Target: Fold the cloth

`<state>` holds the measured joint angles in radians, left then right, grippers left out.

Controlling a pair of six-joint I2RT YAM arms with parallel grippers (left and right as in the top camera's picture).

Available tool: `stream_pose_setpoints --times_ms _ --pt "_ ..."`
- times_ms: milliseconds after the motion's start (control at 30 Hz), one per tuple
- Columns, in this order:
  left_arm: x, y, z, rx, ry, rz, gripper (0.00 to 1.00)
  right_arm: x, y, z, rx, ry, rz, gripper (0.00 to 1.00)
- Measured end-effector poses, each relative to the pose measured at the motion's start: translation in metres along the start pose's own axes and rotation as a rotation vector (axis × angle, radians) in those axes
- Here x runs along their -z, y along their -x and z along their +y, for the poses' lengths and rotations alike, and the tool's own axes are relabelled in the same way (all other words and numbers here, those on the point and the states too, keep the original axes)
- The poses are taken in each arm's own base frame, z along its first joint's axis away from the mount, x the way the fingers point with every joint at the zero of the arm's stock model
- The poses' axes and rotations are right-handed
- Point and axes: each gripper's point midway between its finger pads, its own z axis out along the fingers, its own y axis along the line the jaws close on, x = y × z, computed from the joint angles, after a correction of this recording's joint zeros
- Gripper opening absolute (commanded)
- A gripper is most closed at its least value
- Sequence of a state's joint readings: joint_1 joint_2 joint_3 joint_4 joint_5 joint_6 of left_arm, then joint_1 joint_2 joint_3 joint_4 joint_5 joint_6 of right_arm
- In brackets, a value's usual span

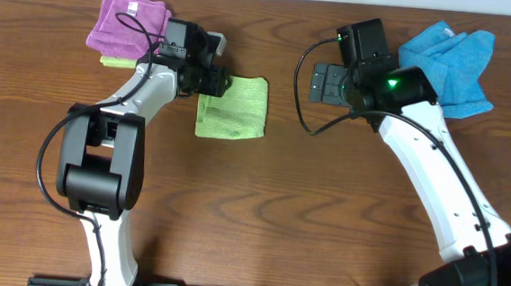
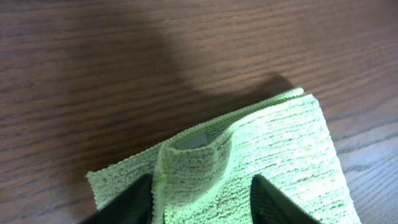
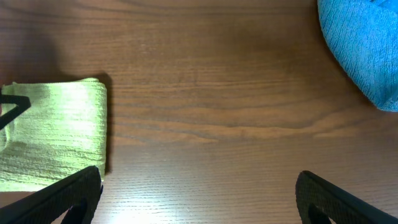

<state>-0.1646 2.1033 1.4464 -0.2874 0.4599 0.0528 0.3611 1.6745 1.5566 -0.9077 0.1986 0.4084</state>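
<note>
The lime-green cloth lies on the table as a small folded rectangle, left of centre. My left gripper is down on its upper left corner. In the left wrist view the cloth bulges up into a ridge between the two dark fingers, and the left gripper stands partly open around that ridge. The right gripper hovers wide open to the right of the cloth. From the right wrist, the cloth shows at the left edge, with the right gripper holding nothing over bare wood.
A purple cloth lies bunched at the back left, with a strip of light green showing under it. A bright blue cloth is heaped at the back right, also visible as the blue cloth in the right wrist view.
</note>
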Motion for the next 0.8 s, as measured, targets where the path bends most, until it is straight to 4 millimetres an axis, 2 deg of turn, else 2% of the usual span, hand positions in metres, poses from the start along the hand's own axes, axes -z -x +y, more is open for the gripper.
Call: stream_pose_setpoints --times_ms 33,67,600,800 --pt "0.0001 0.0003 0.0007 0.003 0.004 -0.001 0.06 0.0 0.0 0.0 0.0 0.0 0.0 0.99" --pt "0.0001 0.0003 0.0011 0.003 0.007 -0.001 0.06 0.0001 0.0002 0.0 0.0 0.0 0.0 0.99" --pt "0.0002 0.0014 0.0053 -0.001 0.031 -0.006 0.06 0.0 -0.0001 0.0 0.0 0.0 0.0 0.99" --pt "0.0029 -0.0047 0.0097 0.017 0.039 0.019 0.06 0.0001 0.0001 -0.0001 0.0 0.0 0.0 0.99"
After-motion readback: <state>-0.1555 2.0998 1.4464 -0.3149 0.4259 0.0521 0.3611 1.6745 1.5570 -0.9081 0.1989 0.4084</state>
